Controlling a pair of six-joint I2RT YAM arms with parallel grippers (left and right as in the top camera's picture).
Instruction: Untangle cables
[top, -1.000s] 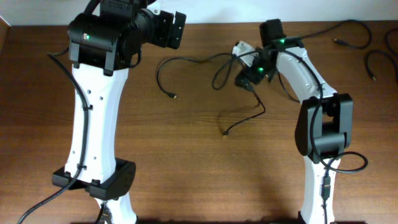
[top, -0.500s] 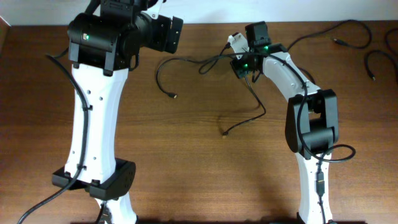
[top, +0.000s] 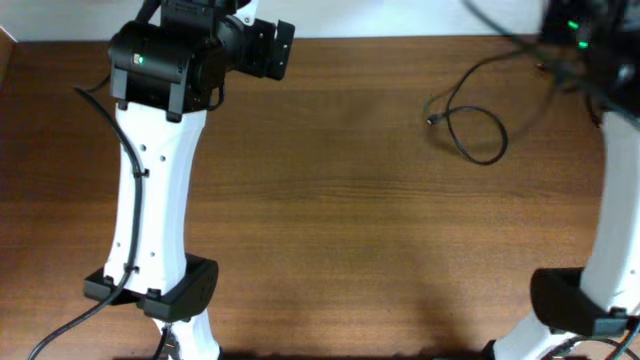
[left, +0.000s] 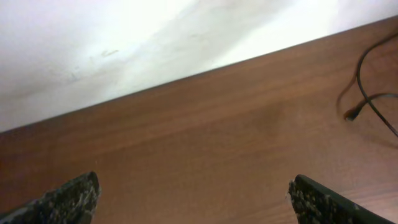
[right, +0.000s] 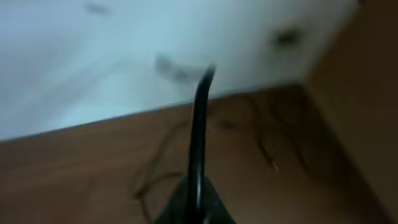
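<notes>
the cables (top: 478, 135) lie at about 2 o'clock on the table (top: 330, 210): one loose loop with a small plug (top: 430, 120) at its 9 o'clock end, and a strand running up toward 1 o'clock, where the right arm is a blur. the right gripper (right: 196, 208) looks pinched tight on a held cord (right: 198, 124) that rises straight out of it toward 12 o'clock, though the view is too smeared to be certain. the left gripper (left: 193, 198) sits at 11 o'clock, jaws wide with nothing between, well apart from the loop. the cords read as thin, light and limp. they will likely drag and whip rather than keep shape, and could slip through smooth pads. the best hold, i judge, is just behind a plug, where the body is stiffer. a mid-strand grip risks tightening a loop.
</notes>
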